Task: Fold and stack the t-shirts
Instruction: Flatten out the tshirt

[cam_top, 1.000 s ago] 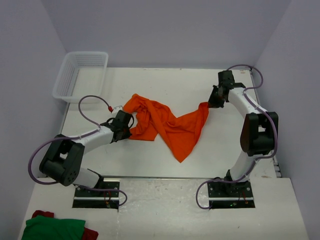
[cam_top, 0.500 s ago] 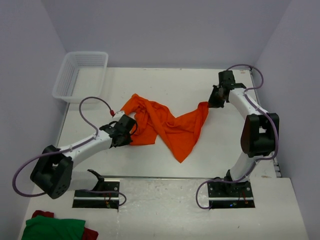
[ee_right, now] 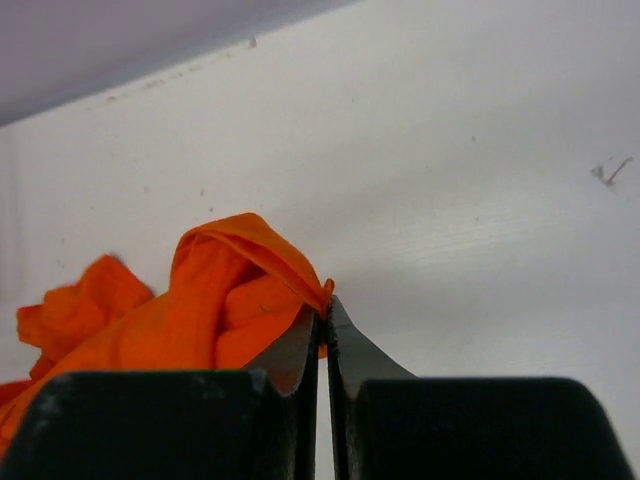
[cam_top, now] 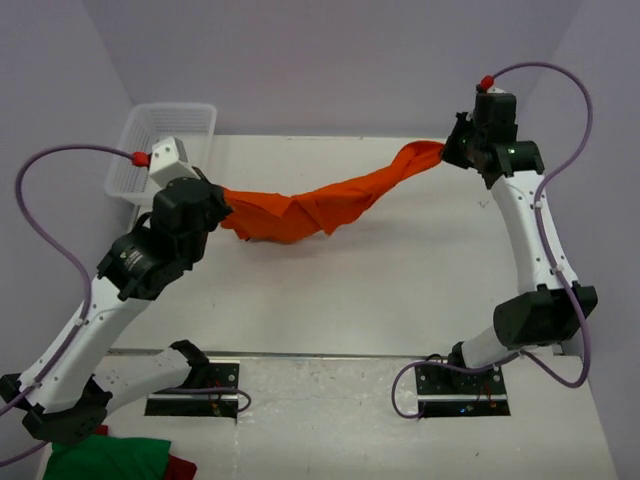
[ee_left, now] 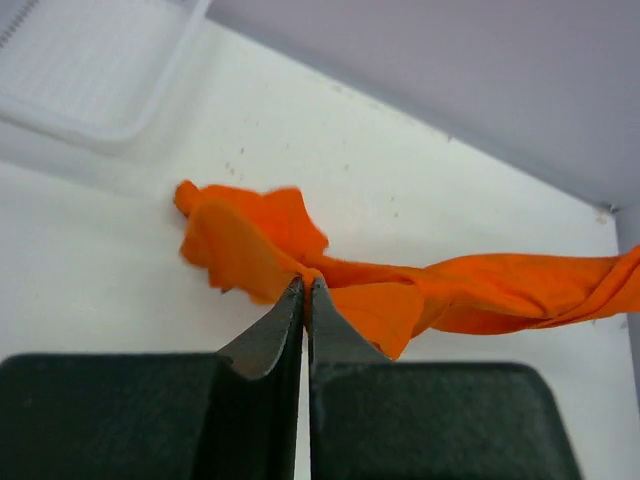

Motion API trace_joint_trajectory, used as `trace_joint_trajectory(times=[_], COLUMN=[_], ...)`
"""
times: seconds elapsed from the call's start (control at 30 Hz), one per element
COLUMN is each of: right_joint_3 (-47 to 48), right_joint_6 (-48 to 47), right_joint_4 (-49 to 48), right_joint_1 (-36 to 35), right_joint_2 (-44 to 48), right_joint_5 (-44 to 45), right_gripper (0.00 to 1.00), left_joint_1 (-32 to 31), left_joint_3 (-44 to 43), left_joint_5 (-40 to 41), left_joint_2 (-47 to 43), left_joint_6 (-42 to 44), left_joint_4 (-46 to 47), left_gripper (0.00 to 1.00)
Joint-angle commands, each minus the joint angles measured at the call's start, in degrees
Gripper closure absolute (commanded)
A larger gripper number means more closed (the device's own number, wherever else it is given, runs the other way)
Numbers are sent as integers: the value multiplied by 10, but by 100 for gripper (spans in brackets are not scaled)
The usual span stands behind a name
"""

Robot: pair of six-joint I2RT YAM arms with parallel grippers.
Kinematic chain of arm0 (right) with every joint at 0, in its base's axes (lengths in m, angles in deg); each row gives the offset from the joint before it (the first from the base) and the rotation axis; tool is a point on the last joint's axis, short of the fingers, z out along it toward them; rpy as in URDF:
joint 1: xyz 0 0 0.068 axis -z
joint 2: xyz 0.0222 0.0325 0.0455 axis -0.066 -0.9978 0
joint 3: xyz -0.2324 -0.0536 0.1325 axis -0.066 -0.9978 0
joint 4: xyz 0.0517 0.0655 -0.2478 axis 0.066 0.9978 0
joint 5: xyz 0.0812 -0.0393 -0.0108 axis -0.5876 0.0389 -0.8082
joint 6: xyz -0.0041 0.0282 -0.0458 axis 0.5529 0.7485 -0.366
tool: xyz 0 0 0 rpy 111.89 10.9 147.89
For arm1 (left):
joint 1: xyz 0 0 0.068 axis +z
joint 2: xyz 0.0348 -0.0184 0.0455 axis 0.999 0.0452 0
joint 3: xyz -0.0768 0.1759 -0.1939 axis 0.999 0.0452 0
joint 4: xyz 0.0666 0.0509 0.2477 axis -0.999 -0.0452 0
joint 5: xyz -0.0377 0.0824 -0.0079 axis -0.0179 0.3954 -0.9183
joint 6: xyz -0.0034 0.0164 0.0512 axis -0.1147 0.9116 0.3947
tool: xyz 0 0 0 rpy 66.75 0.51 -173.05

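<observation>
One orange t-shirt (cam_top: pixel 300 205) strung between two grippers over the white table (cam_top: pixel 350 290)
Counts: one basket (cam_top: pixel 180 105), white, at far left corner; one shirt; two grippers; one green cloth (cam_top: pixel 105 458) with a bit of red cloth (cam_top: pixel 180 467) at near left, off the table. Left gripper (cam_top: pixel 224 198) is pinched tight on the shirt's left end, cloth bunched and flaring past the tips. Shirt's long axis runs left to right, slanting toward the far right corner, twisted like a rope, fatter and sagging on the left, thinning to the right. Right gripper (cam_top: pixel 447 150) is clamped on that narrow right end, jaws fully closed. Can't tell if the sagging part touches the table
</observation>
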Motion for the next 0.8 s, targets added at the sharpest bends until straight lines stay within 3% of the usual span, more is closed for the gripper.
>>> trace_joint_trajectory(times=[0.0,0.1,0.23,0.37,0.43,0.5,0.53,0.57,0.63,0.67,0.7,0.73,0.77], right_joint_3=[81,127,132,22,41,117,202,243,295,251,193,77,34], right_joint_6=[-35,-54,-62,-66,-60,-52,-55,-56,-45,-35,-31,-20,-17], right_joint_4=[48,68,62,-50,-69,14,48,120,185,159,118,77,22], right_joint_1=[-1,-1,-1,-3,-3,-3,-1,-1,-3,-9,-17,-19,-22], right_joint_2=[60,92,145,279,297,234,129,70,-51,-49,-31,20,42], right_joint_5=[46,64,94,2,-9,-7,-2,0,17,29,28,23,15], right_gripper=[100,100,100,100,100,100,100,100,100,100,100,100,100], left_joint_1=[0,0,1,2,1,0,-2,-2,-1,0,0,2,4], left_joint_3=[-80,-177,-215,-207,-211,-293,-333,-364,-349,-284,-256,-230,-214], left_joint_5=[87,94,76,-20,-52,6,27,36,9,-10,-12,-16,-26], left_joint_2=[-33,-41,-82,-149,-150,-63,39,86,165,173,179,188,191], left_joint_6=[77,141,216,263,277,269,247,226,176,165,136,129,122], left_joint_4=[14,27,89,177,192,116,65,-32,-46,-34,-30,-20,-23], left_gripper=[100,100,100,100,100,100,100,100,100,100,100,100,100])
